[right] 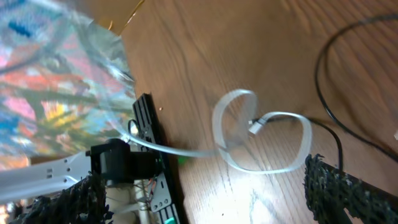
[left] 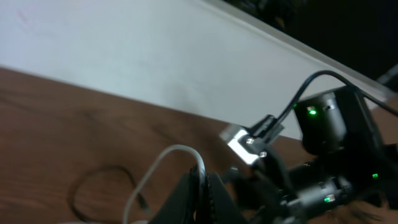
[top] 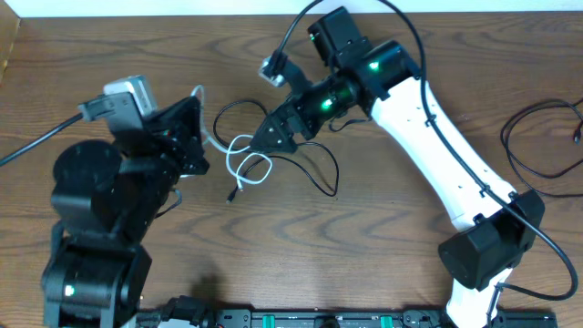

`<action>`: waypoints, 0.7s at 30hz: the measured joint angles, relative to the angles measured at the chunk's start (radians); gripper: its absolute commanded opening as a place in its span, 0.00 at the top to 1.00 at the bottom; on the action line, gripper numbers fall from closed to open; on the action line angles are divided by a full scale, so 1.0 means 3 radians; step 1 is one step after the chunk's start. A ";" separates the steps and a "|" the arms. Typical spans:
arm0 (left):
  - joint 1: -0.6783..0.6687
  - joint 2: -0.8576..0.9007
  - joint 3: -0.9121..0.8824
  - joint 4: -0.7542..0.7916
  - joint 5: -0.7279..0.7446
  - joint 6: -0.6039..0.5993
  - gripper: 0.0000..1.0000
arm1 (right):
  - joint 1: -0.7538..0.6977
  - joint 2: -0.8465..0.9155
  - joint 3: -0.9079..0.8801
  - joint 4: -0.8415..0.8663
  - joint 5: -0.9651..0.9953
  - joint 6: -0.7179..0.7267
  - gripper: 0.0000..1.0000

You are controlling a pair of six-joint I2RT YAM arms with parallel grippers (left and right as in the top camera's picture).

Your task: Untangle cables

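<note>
A white cable [top: 248,166] hangs in loops over mid-table, above a thin black cable [top: 321,173]. My left gripper [top: 202,144] is shut on one end of the white cable [left: 169,153], which arches up out of the closed fingers [left: 186,196]. My right gripper [top: 262,138] hovers just over the loops, wide open with nothing between its fingers [right: 348,193]. In the right wrist view, the white cable [right: 264,163] curls in the air above the wood with its small plug end inside the loop, and the black cable [right: 324,59] runs beside it.
Another black cable [top: 537,137] lies coiled near the right edge of the table [top: 392,228]. A thicker black wire [top: 32,144] trails off to the left from the left arm. A rail of equipment [top: 301,319] sits along the front edge.
</note>
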 measured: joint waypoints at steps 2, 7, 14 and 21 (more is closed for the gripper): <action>0.0000 0.0064 0.0000 -0.0001 0.0072 -0.0170 0.92 | 0.0056 0.0000 0.0000 0.0089 -0.0008 -0.0045 0.04; 0.0000 0.0183 0.0000 0.0019 0.0135 -0.0624 0.92 | 0.0130 0.0000 -0.0001 0.0326 -0.0024 -0.0019 0.02; 0.0000 0.0237 0.0000 0.0221 0.0154 -0.1270 0.92 | 0.0118 0.0000 -0.0001 0.0729 -0.0126 0.0148 0.01; 0.0000 0.0237 0.0000 0.0332 0.0155 -0.1929 0.92 | 0.0118 0.0000 -0.0001 0.1094 -0.0221 0.0282 0.04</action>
